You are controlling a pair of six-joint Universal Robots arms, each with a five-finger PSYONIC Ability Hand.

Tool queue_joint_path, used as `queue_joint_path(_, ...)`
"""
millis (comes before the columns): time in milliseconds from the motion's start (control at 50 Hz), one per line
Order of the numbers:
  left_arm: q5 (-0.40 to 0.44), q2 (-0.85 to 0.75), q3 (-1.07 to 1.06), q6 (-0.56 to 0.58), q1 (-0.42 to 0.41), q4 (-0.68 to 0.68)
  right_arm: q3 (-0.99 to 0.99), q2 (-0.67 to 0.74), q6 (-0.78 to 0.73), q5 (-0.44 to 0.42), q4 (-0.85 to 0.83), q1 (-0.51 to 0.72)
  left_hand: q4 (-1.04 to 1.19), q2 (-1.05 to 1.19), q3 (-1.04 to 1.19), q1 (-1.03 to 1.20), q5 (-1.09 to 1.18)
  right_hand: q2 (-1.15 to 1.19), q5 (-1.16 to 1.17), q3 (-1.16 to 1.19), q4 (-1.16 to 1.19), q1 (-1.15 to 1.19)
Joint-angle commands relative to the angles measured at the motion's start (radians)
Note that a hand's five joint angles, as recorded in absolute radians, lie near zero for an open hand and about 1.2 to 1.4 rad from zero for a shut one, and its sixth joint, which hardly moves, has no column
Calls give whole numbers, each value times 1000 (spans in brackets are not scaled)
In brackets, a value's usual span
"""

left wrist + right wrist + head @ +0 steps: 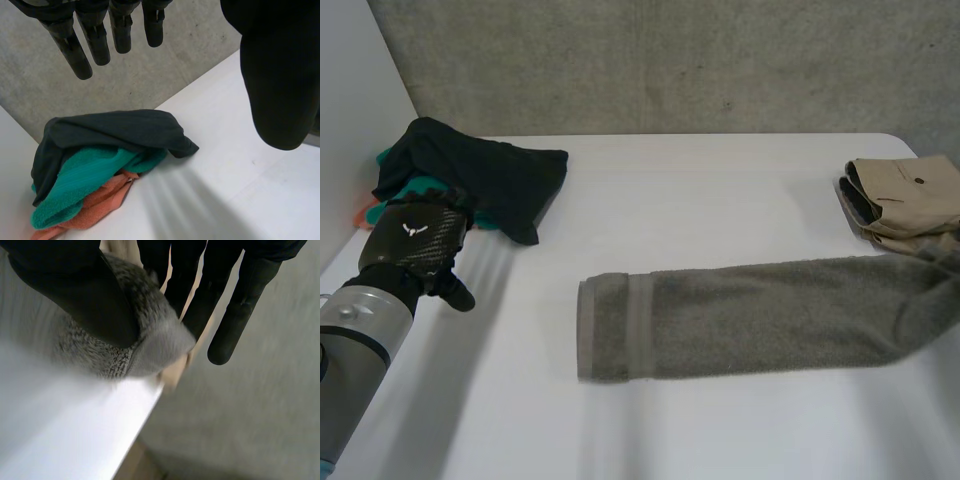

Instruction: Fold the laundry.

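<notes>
Towel (750, 315), grey and folded lengthwise, stretches across the near half of the white table (700, 200). Its right end is pinched between the thumb and fingers of the right hand (80, 295), near the table's edge. Folded beige clothes (905, 195) sit just behind that end. Well apart, the left hand (415, 245) hangs open and empty beside a heap: dark garment (120, 130) over teal cloth (85, 175) and orange cloth (95, 210).

white table (720, 200) | grey towel (760, 318) | clothes pile (490, 175) | folded tan trousers (910, 195)
</notes>
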Motion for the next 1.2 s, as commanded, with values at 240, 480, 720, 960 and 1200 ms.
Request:
queue_joint_path(240,-7,18,2,-8,-80,2,161,57,-54,-300,-320,872,-34,-35,-41,-17,-50,216,209,206,197,288)
queue_joint_path(480,-33,-11,55,-8,-154,19,112,-2,192,-59,-336,917,-34,-35,-41,-17,-50,-1006,-1013,-1016,-1024,-934)
queue_joint_path(720,-73,-92,141,-8,-382,80,187,-250,827,-82,-91,613,-34,-35,-41,-17,-50,-1006,-1013,-1016,-1024,-934)
queue_joint_path(960,-179,-244,195,29,-507,97,287,-109,578,-81,30,354,-34,-35,-41,-17,-50,-625,-632,-635,-644,-554)
queue_joint_path(1200,-198,-77,138,15,-361,82,169,-167,537,52,-200,596,-34,-35,-41,-17,-50,216,209,206,197,288)
